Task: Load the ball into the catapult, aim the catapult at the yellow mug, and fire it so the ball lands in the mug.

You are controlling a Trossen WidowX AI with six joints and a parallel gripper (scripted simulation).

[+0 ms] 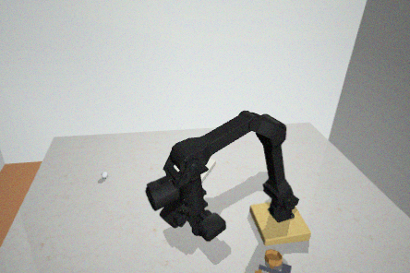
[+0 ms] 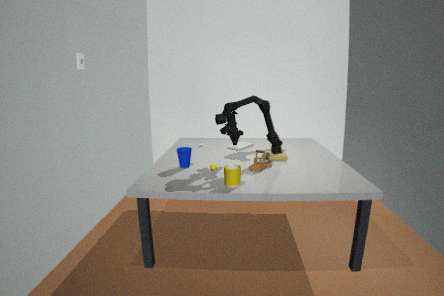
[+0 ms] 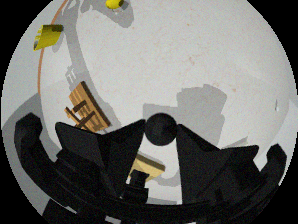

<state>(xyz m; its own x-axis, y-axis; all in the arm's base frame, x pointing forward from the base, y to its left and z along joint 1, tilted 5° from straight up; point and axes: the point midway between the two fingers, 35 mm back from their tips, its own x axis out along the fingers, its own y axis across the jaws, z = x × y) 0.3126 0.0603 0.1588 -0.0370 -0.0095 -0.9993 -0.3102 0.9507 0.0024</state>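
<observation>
My gripper (image 1: 210,229) (image 2: 235,142) points down above the table, away from the catapult. It is shut on a dark ball (image 3: 161,129), which sits between the fingertips in the wrist view. The orange-brown wooden catapult (image 2: 259,164) (image 3: 89,107) stands on the table near the arm's base; only its top shows at the bottom edge of the top view. The yellow mug (image 2: 232,175) (image 3: 48,37) stands upright near the table edge closest to the exterior camera. The catapult's cup is too small to make out.
A blue cup (image 2: 184,157) stands left in the exterior view. A small yellow ball (image 2: 213,167) (image 3: 114,4) lies between it and the mug. A small white object (image 1: 104,175) (image 2: 201,145) lies far left. A pale flat slab (image 2: 241,147) lies behind my gripper. The arm stands on a yellow base (image 1: 265,230).
</observation>
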